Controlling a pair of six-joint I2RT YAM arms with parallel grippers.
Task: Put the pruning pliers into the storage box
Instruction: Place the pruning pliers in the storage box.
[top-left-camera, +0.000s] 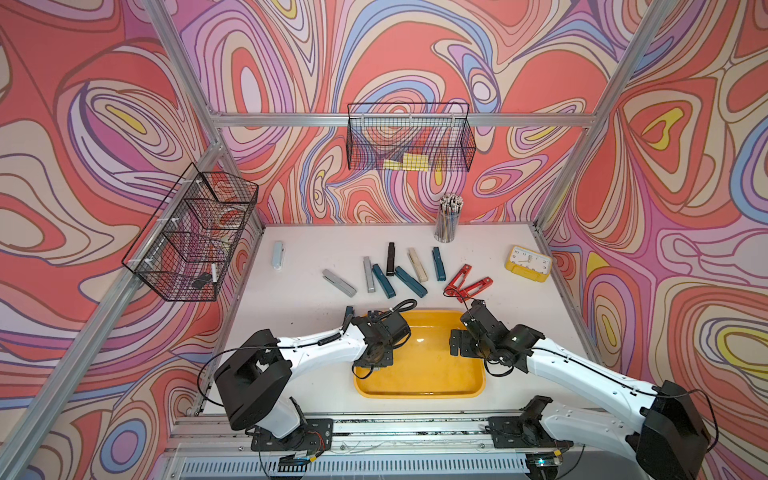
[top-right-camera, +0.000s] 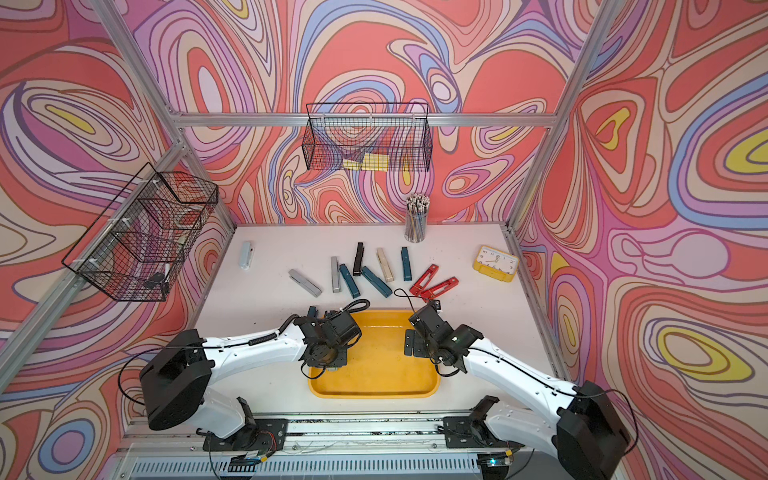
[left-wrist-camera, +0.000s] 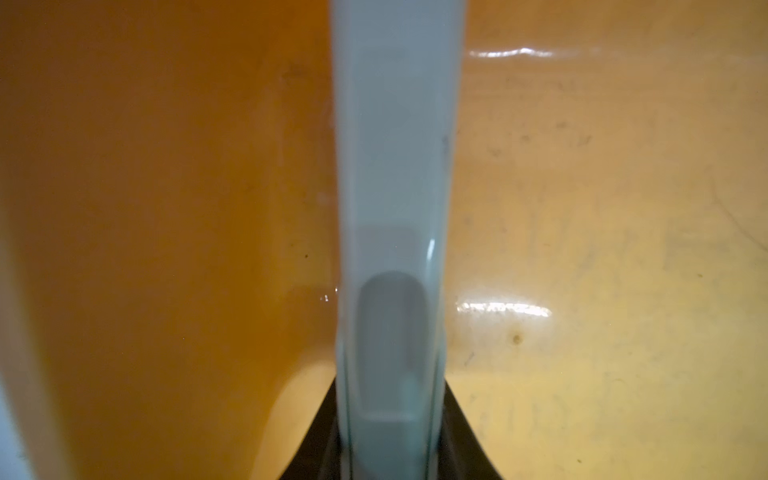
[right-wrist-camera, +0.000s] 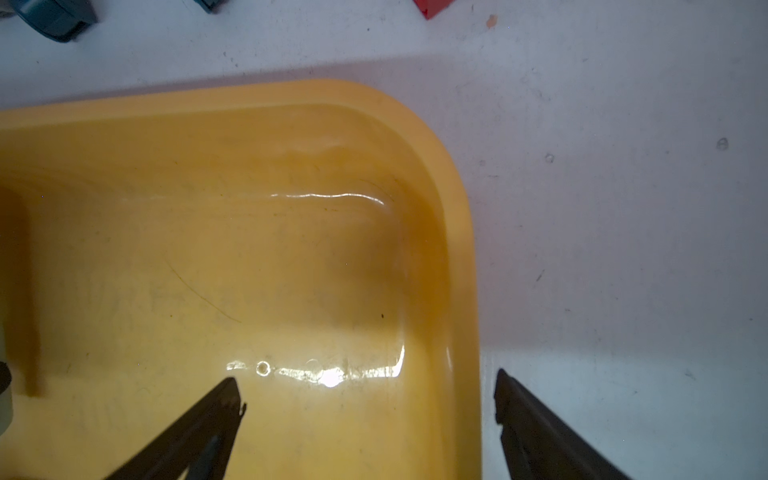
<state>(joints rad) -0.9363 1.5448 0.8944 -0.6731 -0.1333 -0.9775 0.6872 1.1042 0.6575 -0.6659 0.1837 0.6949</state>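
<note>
Swirl-patterned walls enclose a white desk (top-left-camera: 519, 332); the storage box (top-left-camera: 419, 392) lies at lower centre in both top views, close to both arm bases, presumably so that either arm reaches it. The left gripper (left-wrist-camera: 392, 432) is clenched on the pale pruning pliers (left-wrist-camera: 390, 145), grasped at one end; in the left wrist view the bar projects over the box's yellow floor, apparently positioned for release inside the rim. The right gripper (right-wrist-camera: 368, 390) is released and carries nothing; its jaws straddle the box's right rim, clear of the left arm. The loose pruning pliers (top-left-camera: 409, 281) lie fanned above the box in a top view; they are not yet stored.
</note>
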